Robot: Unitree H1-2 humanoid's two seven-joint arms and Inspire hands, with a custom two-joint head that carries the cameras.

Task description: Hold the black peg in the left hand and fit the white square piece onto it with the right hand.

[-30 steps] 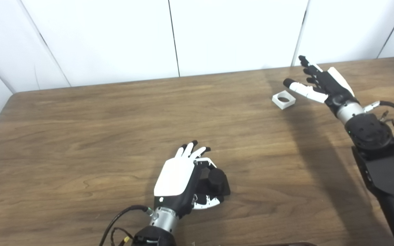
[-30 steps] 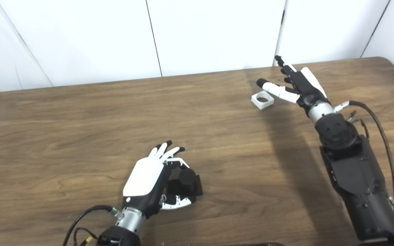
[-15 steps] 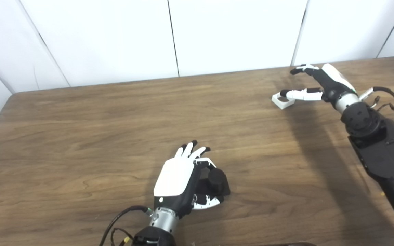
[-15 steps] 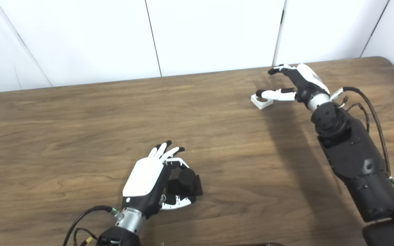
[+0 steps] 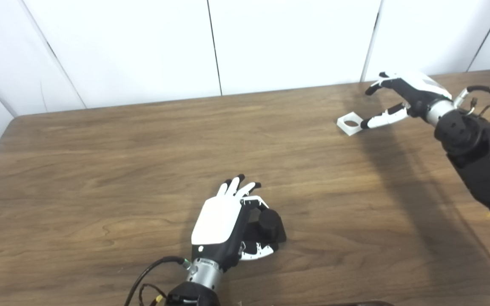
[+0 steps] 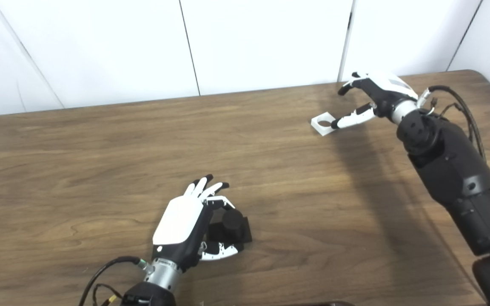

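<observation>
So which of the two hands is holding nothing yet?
The right hand, spread open beside the white square piece; the left hand grips the black peg.

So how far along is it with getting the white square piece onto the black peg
Early stage. Done: the left robot hand is closed around the black peg, which sits low by the table. In hand: the right robot hand is open beside the white square piece, thumb tip at its edge, fingers above; the piece lies on the table. Left: grasp it, carry it over and fit it on the peg.
</observation>
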